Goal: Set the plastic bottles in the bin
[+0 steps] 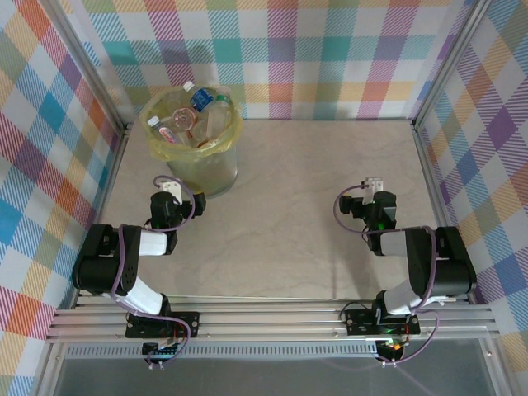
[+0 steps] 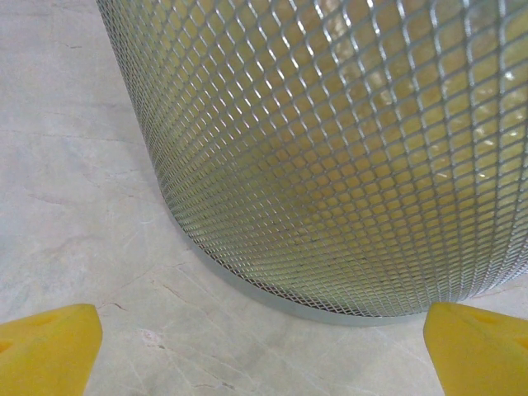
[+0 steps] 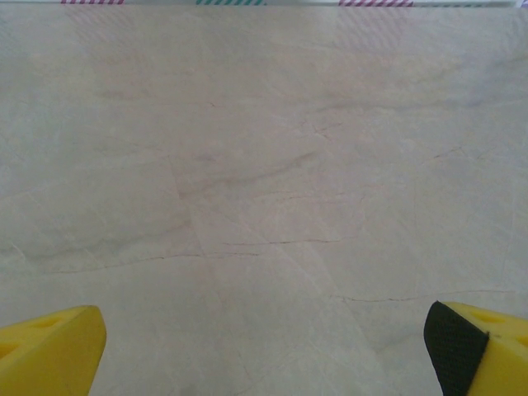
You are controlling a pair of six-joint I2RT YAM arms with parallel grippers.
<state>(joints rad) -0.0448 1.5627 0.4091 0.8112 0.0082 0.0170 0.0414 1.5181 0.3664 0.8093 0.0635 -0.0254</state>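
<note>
**Left gripper** (image 2: 264, 353). The jaws stand wide apart with nothing between them. The two yellow fingertips (image 2: 49, 351) sit in the lower corners of the left wrist view, low over the pale, marble-veined tabletop (image 2: 74, 190). Just ahead of them rises the curved wall of the round wire-mesh bin (image 2: 346, 148), lined with a translucent yellow-green plastic bag. The bin's base ring rests on the tabletop, near the fingertips but apart from them. In the top view this gripper (image 1: 167, 186) points at the near side of the bin, which stands at the far left of the table.

**Right gripper** (image 3: 264, 353). The jaws are likewise spread wide and hold nothing. One yellow fingertip carries a black textured pad (image 3: 452, 346) on its inner face. Bare tabletop lies below and ahead. In the top view this gripper (image 1: 373, 188) hangs over the right half of the table, well apart from the bin.

**Task objects.** The crushed clear plastic bottles (image 1: 216, 113) lie heaped inside the bin, up to its rim. One has a blue label (image 1: 200, 101), and another at the left rim has a white cap (image 1: 188, 85).

**Surroundings.** Multicoloured checked cloth walls (image 1: 330, 58) enclose the table, and both arm bases are bolted to an aluminium rail (image 1: 272, 318) at the near edge.
</note>
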